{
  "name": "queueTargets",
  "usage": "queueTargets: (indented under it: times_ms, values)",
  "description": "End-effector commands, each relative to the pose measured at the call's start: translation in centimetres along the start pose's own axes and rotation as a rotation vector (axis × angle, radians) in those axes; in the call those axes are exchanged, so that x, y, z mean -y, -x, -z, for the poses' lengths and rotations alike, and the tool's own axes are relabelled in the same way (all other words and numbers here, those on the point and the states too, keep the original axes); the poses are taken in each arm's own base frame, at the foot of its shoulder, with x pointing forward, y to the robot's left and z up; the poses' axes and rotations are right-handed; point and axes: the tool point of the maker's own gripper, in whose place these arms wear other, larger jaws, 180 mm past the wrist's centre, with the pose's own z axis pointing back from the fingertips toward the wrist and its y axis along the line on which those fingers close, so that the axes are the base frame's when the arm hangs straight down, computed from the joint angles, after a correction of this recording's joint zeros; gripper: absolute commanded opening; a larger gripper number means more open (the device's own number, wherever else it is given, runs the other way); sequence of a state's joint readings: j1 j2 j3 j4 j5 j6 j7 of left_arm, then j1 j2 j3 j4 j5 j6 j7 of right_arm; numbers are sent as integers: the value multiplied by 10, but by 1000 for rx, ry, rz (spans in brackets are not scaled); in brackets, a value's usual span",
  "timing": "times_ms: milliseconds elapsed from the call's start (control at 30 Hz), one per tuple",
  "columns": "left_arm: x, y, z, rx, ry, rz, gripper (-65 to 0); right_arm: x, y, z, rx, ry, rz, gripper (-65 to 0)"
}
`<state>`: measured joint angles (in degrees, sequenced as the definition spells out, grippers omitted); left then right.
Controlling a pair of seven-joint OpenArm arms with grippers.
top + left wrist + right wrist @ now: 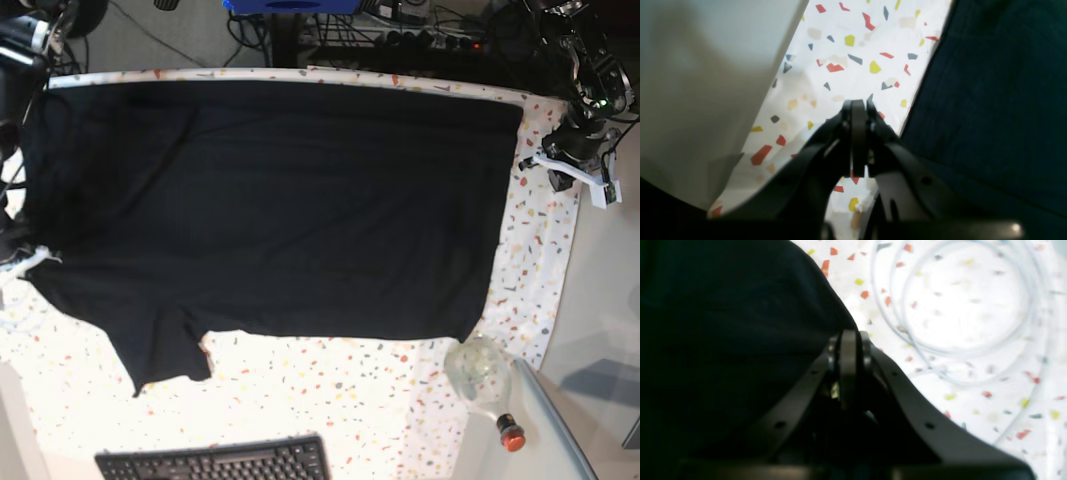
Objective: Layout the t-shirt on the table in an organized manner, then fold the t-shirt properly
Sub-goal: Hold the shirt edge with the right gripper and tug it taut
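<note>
The black t-shirt (270,200) lies spread flat over most of the table (350,390), with one sleeve (165,355) pointing toward the front edge. In the base view my left gripper (545,158) sits just off the shirt's right edge. The left wrist view shows that gripper (858,106) shut over bare speckled cloth, the t-shirt (990,100) lying beside it. My right gripper (22,255) is at the shirt's left edge. Close up, this gripper (850,336) is shut, and the edge of the t-shirt (740,323) runs into its fingertips.
A black keyboard (215,462) lies at the front edge. A clear glass bottle with a red cap lies at the front right. Pale clear rings (960,306) show on the cloth beside my right gripper. Cables and gear lie behind the table.
</note>
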<state>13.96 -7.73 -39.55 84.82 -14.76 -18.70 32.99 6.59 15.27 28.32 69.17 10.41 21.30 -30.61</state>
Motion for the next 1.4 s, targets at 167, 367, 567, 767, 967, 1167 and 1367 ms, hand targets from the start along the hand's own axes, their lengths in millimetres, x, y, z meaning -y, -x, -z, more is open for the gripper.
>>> queueTargets:
  times_ms: [167, 367, 567, 767, 967, 1167, 1367]
  values:
    - [-3, -15, -2, 45, -1, 12, -650, -12, 7, -41, 23, 22, 28, -650]
    - [-4, -16, -2, 46, -2, 15, -650, -23, 53, -52, -53, 24, 126, -650]
    - [-5, -6, 1, 19, -3, 3, -650, -17, 68, -61, -68, 56, 217, -641]
    - [-8, 4, 4, -8, -7, -10, -650, -38, 28, -72, 11, -22, 101, -392]
    - [-11, 2, 3, 0, -13, -10, -650, -43, -24, -47, 64, -68, 92, -479]
    - [-11, 2, 3, 0, -13, -10, -650, -38, -9, 32, -138, -114, 239, -335]
    - [-11, 3, 2, -3, -15, -11, -650, -38, 8, 68, -144, -136, 341, -330]
